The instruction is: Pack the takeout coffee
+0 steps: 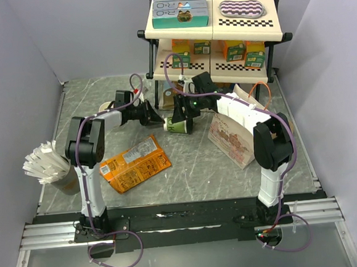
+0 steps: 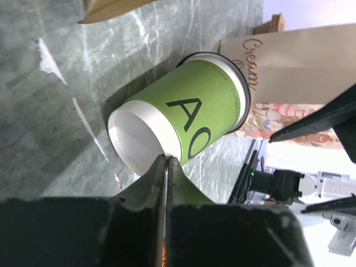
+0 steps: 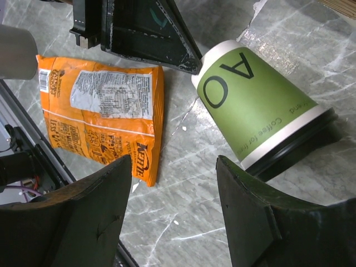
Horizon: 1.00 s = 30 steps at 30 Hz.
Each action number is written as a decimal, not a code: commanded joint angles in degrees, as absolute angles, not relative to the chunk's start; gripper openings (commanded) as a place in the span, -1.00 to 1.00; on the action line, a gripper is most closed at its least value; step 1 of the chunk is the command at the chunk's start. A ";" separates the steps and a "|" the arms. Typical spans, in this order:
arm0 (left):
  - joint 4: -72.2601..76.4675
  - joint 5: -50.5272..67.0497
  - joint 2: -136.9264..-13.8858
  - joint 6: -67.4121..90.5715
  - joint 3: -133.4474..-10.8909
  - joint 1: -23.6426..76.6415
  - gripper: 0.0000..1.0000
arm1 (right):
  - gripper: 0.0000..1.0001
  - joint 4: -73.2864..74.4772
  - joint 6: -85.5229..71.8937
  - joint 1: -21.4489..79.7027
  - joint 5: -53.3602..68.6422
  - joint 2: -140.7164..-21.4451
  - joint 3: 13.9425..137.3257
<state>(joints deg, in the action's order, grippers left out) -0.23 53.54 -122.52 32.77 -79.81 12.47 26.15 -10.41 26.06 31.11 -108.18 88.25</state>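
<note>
Takeout coffee (image 3: pixel 258 105) lies on its side on the bench (image 1: pixel 194 169), lid toward the paper bag (image 1: pixel 231 138), base toward the left claw (image 2: pixel 166 160); that claw is pressed together, tips at the base rim, contact uncertain; right claw (image 3: pixel 172 161) spread above the cup; orange snack bag (image 3: pixel 100 117) nearby, apart; shelf rack (image 1: pixel 213 25) behind; in the top view the right claw hides much of the cup.

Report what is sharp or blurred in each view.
Left wrist view: the takeout coffee cup is sharp, the left gripper a dark blur. Right wrist view: the right gripper is soft, the snack bag crisp. Top external view: even light, soft shadows.
</note>
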 commanded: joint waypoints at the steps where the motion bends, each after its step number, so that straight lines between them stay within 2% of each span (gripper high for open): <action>1: 3.69 58.96 -122.96 33.05 -79.37 12.83 -0.98 | 0.39 25.05 -9.58 25.66 31.46 -107.14 89.47; 6: 8.77 62.66 -119.63 36.02 -76.48 12.31 -0.98 | 0.40 27.41 -9.92 23.91 30.76 -104.86 90.09; 9: 15.37 63.46 -114.27 37.27 -71.38 12.04 -0.98 | 0.49 28.91 -10.81 22.76 30.85 -102.75 90.53; 12: 20.82 62.41 -108.03 37.88 -64.97 12.13 -0.98 | 0.69 30.50 -11.95 21.98 31.81 -101.34 90.97; 13: 21.70 61.88 -104.80 37.79 -62.08 12.13 -0.98 | 0.84 30.67 -12.65 21.89 31.90 -100.64 90.44; 16: 21.72 59.60 -99.17 35.17 -59.42 12.48 -0.98 | 1.00 29.63 -15.37 21.10 35.92 -99.24 88.52; 25: 19.68 55.73 -97.20 31.56 -57.57 13.10 -0.99 | 1.00 27.95 -14.50 20.66 38.67 -96.77 82.88; 28: 25.82 56.85 -99.04 35.93 -55.64 12.92 -0.98 | 1.00 28.04 -14.33 20.65 38.94 -96.94 82.79; 30: 31.70 57.92 -100.63 44.27 -53.98 12.74 -0.98 | 1.00 28.65 -15.73 20.57 39.03 -96.94 82.79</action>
